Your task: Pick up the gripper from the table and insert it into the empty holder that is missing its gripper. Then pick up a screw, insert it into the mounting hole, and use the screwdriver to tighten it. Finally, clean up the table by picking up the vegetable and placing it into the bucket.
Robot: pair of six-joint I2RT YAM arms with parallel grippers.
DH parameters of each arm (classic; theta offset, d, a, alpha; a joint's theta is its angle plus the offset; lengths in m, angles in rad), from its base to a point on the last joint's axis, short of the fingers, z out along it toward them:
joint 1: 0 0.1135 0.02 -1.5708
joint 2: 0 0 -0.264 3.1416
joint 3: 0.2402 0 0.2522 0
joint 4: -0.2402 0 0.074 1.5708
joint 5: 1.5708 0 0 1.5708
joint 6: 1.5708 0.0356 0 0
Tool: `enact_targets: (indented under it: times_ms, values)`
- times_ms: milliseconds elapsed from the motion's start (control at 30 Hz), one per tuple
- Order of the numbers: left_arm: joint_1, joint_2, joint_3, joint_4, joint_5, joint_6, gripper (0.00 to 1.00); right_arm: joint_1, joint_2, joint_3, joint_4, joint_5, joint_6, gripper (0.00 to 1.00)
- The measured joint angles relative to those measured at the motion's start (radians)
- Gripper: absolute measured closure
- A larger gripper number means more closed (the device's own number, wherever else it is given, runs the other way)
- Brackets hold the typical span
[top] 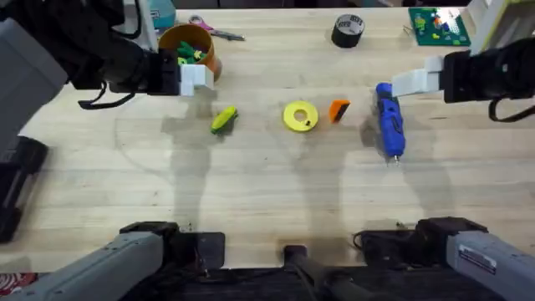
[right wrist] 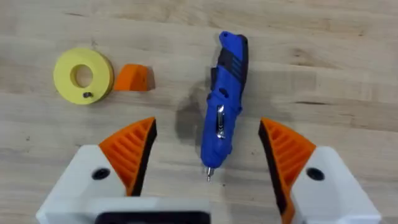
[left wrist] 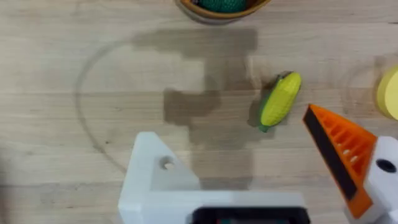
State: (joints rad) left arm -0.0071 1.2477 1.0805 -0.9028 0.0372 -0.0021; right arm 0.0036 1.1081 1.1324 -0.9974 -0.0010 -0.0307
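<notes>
Lying along the middle of the surface (top: 267,192) is a loose row of small things: the vegetable (top: 223,119), a toy corn cob with a green end, then a yellow disc (top: 300,115) with a hole, then the small orange wedge (top: 338,109) just beside the disc on its right, and the blue screwdriver (top: 389,120) further toward the right edge, its silver tip aimed at the near edge. A tiny dark screw (right wrist: 87,95) sits on the disc's face.

The bucket (top: 189,46) stands near the far left corner with green and yellow pieces inside it. A black tape roll (top: 348,30) rests near the far edge, right of centre.

The left gripper (top: 194,78) hangs above the surface just in front of the bucket, spread and holding nothing. In its wrist view, one finger is the holder (left wrist: 155,180), a bare white mount with a screw hole, while the other carries an orange ribbed tip (left wrist: 339,149); the vegetable lies on the wood between and beyond them.

The right gripper (top: 416,81) hovers near the right edge beside the screwdriver's rear end, spread wide and empty. Its wrist view shows both orange ribbed pads (right wrist: 134,146) on either side of the screwdriver's tip, apart from it.
</notes>
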Motion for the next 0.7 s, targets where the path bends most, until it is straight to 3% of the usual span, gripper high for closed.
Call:
enact_targets:
  times_ms: [133, 433, 700]
  values:
    - [-0.027, 0.017, 0.001, -0.012, 0.000, 0.066, 0.015, 0.000, 0.000, 0.000, 0.019, 0.000, 0.000, 0.006]
    - [-0.187, 0.171, 0.002, -0.009, 0.008, 0.202, 0.001, 0.000, 0.000, 0.000, 0.018, 0.000, 0.000, 0.006]
    - [-0.211, 0.380, 0.002, 0.069, 0.063, 0.245, 0.021, 0.000, 0.000, 0.000, 0.019, 0.000, 0.000, 0.006]
